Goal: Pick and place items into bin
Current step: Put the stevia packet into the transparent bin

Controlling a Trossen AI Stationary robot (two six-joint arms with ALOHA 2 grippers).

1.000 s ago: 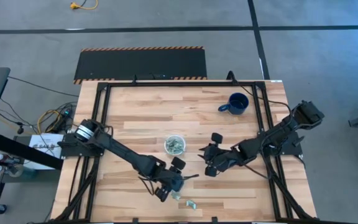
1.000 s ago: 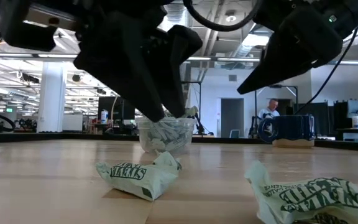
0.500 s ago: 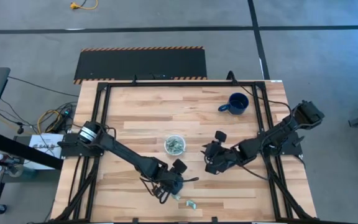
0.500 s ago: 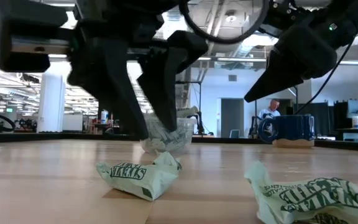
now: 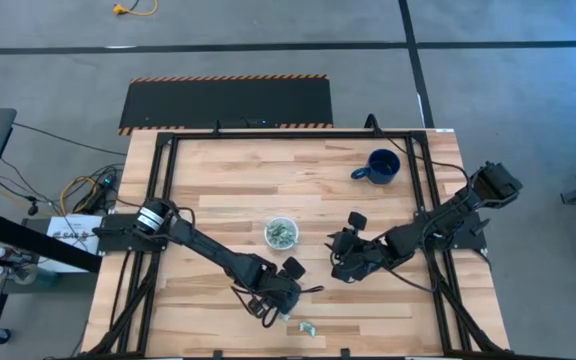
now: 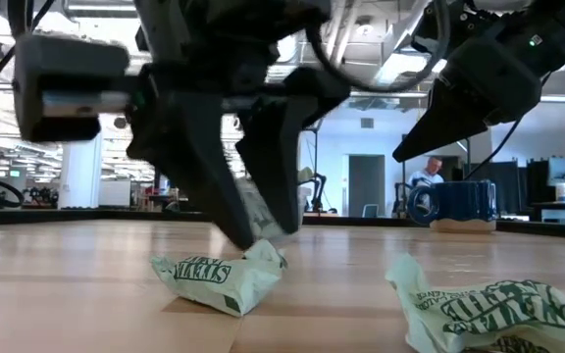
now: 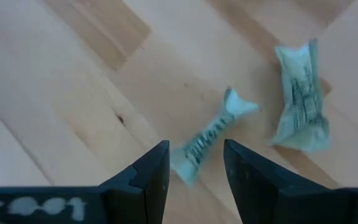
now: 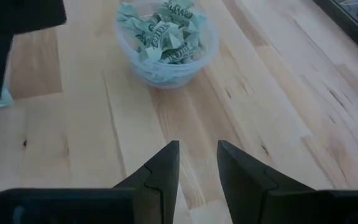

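Observation:
Two pale green-and-white crinkled items lie near the table's near edge: one (image 7: 207, 140) (image 6: 226, 275) under my left gripper, the other (image 7: 300, 99) (image 5: 308, 327) (image 6: 488, 309) just right of it. My left gripper (image 5: 273, 308) (image 7: 194, 163) is open and points steeply down, its fingers on either side of the first item's end, close above the wood. The bin (image 5: 280, 233) (image 8: 166, 43), a clear cup holding several items, stands mid-table. My right gripper (image 5: 336, 268) (image 8: 197, 165) hovers open to the bin's right, with nothing between its fingers.
A dark blue mug (image 5: 378, 166) (image 6: 449, 201) stands at the far right of the table. Black frame rails (image 5: 158, 200) run along the table's left, right and far sides. Bare wood lies between the bin and the two loose items.
My left gripper has come down toward the item by the near edge and has rolled about its own axis; in the low view it now stands in front of the bin. Its fingers have stayed open. Both loose items have kept their places.

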